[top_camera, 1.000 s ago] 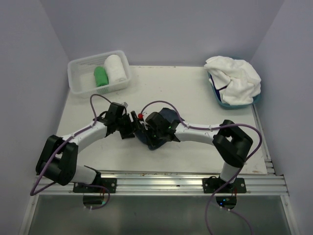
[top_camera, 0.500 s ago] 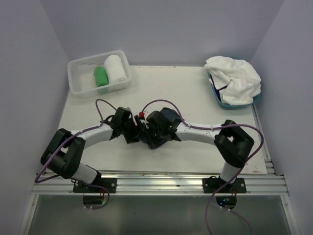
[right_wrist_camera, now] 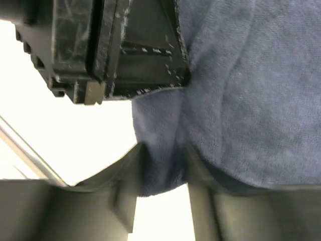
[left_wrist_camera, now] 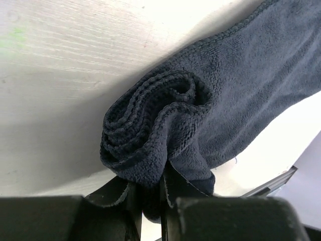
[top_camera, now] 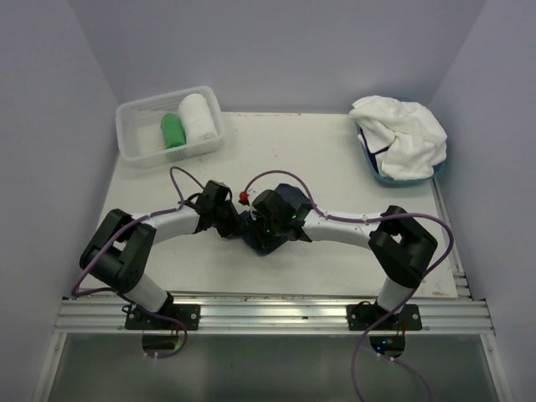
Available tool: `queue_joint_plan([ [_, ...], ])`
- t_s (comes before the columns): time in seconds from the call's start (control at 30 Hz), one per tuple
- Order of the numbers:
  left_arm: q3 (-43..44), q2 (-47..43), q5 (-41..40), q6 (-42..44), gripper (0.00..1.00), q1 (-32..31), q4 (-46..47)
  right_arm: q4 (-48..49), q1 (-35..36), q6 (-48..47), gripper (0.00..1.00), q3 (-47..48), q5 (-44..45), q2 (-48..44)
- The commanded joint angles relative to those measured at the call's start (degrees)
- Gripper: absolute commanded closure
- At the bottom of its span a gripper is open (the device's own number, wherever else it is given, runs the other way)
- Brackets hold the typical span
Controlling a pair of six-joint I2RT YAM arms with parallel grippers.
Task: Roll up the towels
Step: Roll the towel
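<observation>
A dark navy towel (top_camera: 287, 195) lies partly rolled at the table's middle, mostly hidden under both wrists in the top view. The left wrist view shows its coiled end (left_wrist_camera: 150, 125) close up. My left gripper (left_wrist_camera: 150, 201) is shut on a fold at the bottom of that roll. Coming from the other side, my right gripper (right_wrist_camera: 163, 168) stands open, its fingers (right_wrist_camera: 131, 168) apart with the towel's edge (right_wrist_camera: 225, 100) hanging loosely between them. The left gripper's black body (right_wrist_camera: 105, 50) fills the top left of the right wrist view.
A clear bin (top_camera: 134, 117) at the back left holds a green roll (top_camera: 172, 131) and a white roll (top_camera: 197, 117). A blue basket (top_camera: 377, 172) at the back right is heaped with white towels (top_camera: 402, 134). A metal rail (top_camera: 276, 311) runs along the near edge.
My left arm has reached rightwards to the towel's rolled end and its gripper has closed on it. My right gripper, shut a moment ago, has opened.
</observation>
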Motion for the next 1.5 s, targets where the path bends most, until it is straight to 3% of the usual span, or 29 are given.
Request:
queue_joint_plan([
  [0.0, 1.87, 0.6, -4.79, 2.71, 1.0, 0.22, -6.71, -1.37, 0.41, -2.16, 0.54, -0.76, 2.59, -3.02],
  [0.07, 1.88, 0.42, -4.62, 2.88, 1.0, 0.22, -7.59, -1.29, 0.76, -2.43, 0.41, -1.03, 4.52, -3.98],
  [0.2, 2.14, 0.51, -4.35, 2.8, 1.0, 0.3, -8.82, 1.25, 1.9, -1.99, 0.36, -1.2, 7.07, -4.86],
  [0.77, 2.93, 0.25, -4.0, 2.1, 1.0, 0.3, -10.67, 2.4, 8.5, -6.56, 0.39, 5.47, 12.88, 2.51],
  [0.97, 2.84, -0.9, -4.09, 1.92, 1.0, 0.22, -11.28, 4.34, 8.5, -6.65, 0.51, 6.36, 14.9, 6.56],
  [1.03, 2.76, -1.25, -4.0, 1.92, 1.0, 0.22, -11.37, 5.04, 8.58, -6.56, 0.6, 6.62, 14.99, 7.26],
  [1.07, 2.75, -1.51, -4.09, 1.83, 1.0, 0.3, -11.46, 5.13, 8.5, -6.21, 0.72, 6.62, 14.99, 7.52],
  [1.2, 2.32, -3.09, -4.09, 1.92, 1.0, 0.22, -11.55, 7.23, 7.28, -3.66, 1.0, 4.61, 14.21, 5.16],
  [1.27, 2.05, -3.88, -4.0, 2.09, 0.88, 0.39, -11.38, 8.81, 4.65, -1.13, 1.0, 3.64, 8.77, 3.67],
  [1.3, 2.05, -4.75, -3.92, 2.09, 0.75, 0.57, -11.37, 9.52, 3.67, -0.24, 1.0, 2.41, 6.4, 3.31],
  [1.4, 2.05, -7.12, -3.74, 2.53, 0.52, 1.27, -11.11, 11.71, 0.17, 3.19, 1.0, 0.39, -1.51, 2.17],
  [1.47, 2.14, -8.27, -3.74, 2.97, 0.46, 1.71, -11.2, 12.34, -1.34, 5.47, 1.0, -0.5, -6.88, 1.73],
])
